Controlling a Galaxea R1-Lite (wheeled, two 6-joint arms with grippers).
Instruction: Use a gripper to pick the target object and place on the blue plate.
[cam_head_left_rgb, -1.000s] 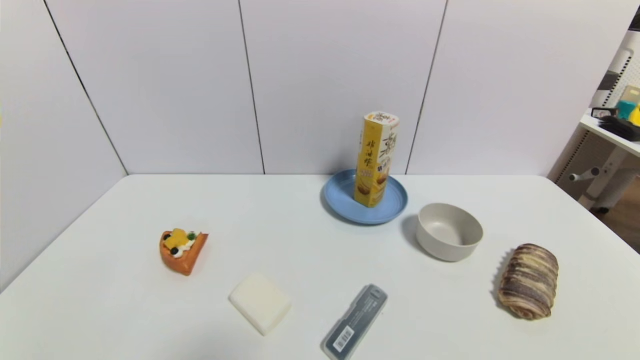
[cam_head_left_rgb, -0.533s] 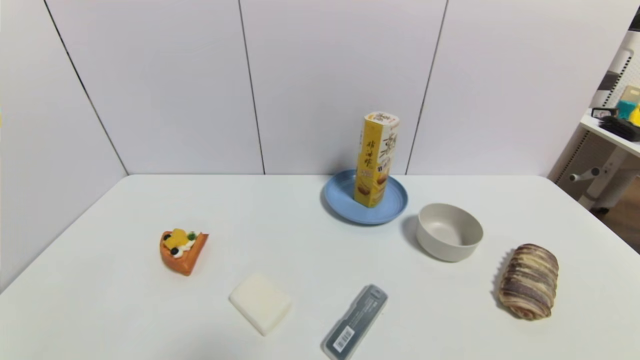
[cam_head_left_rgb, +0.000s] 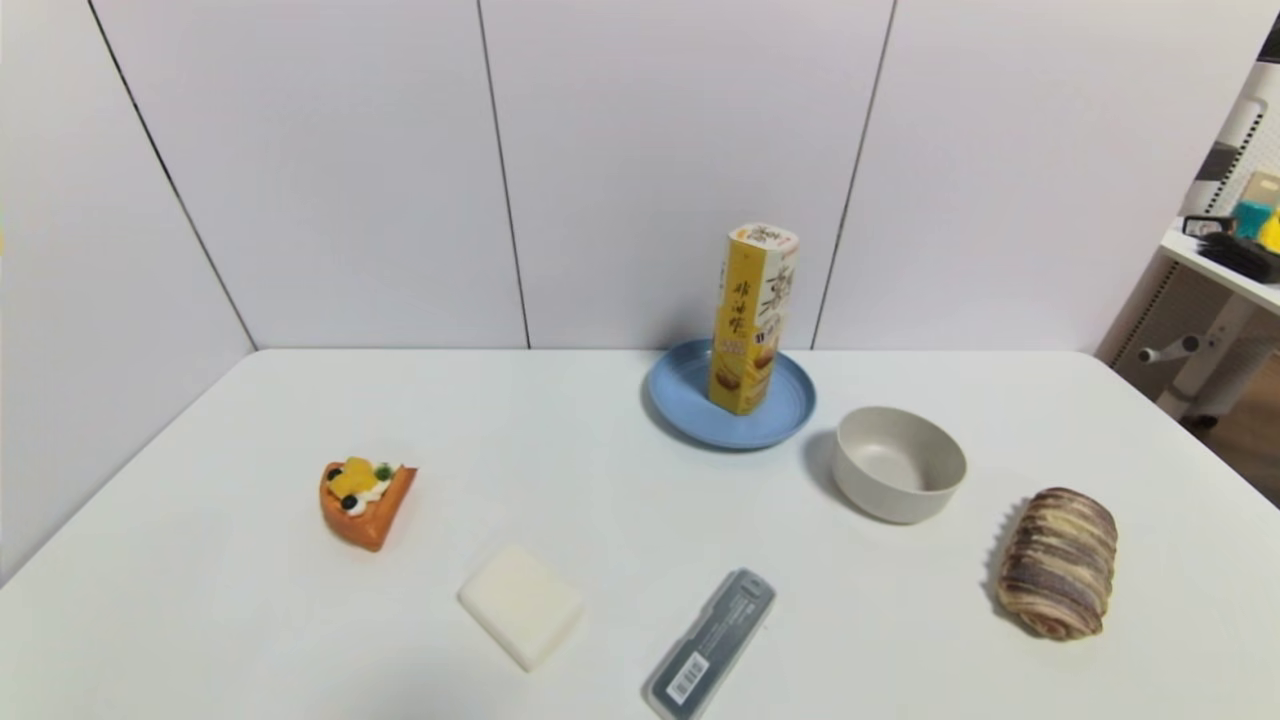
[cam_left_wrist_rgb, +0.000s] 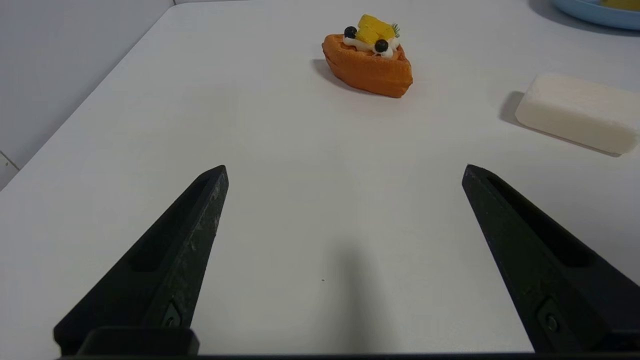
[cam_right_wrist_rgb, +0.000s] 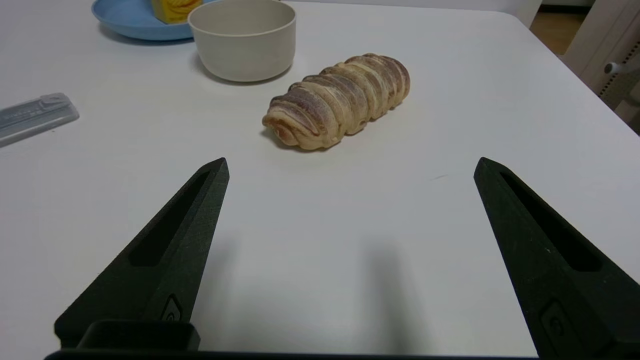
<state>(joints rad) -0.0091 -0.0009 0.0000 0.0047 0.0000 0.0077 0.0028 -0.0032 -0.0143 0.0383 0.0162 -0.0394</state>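
The chips box (cam_head_left_rgb: 752, 318) stands upright on the blue plate (cam_head_left_rgb: 685, 400). The left gripper (cam_left_wrist_rgb: 345, 170) and right gripper (cam_right_wrist_rgb: 350, 165) hang low over the bench (cam_head_left_rgb: 600, 480), fingers spread, holding nothing.

Chips box (cam_head_left_rgb: 752, 318) was yellow with a white top, black characters and chip pictures, on the light-blue plate (cam_head_left_rgb: 683, 400). Beside that plate, bowl (cam_head_left_rgb: 899, 463) was beige-grey; bread roll (cam_head_left_rgb: 1058, 561) striped brown and tan. Cake wedge (cam_head_left_rgb: 364, 497) was orange, yellow-topped. My fingers (cam_left_wrist_rgb: 170, 270) were black.
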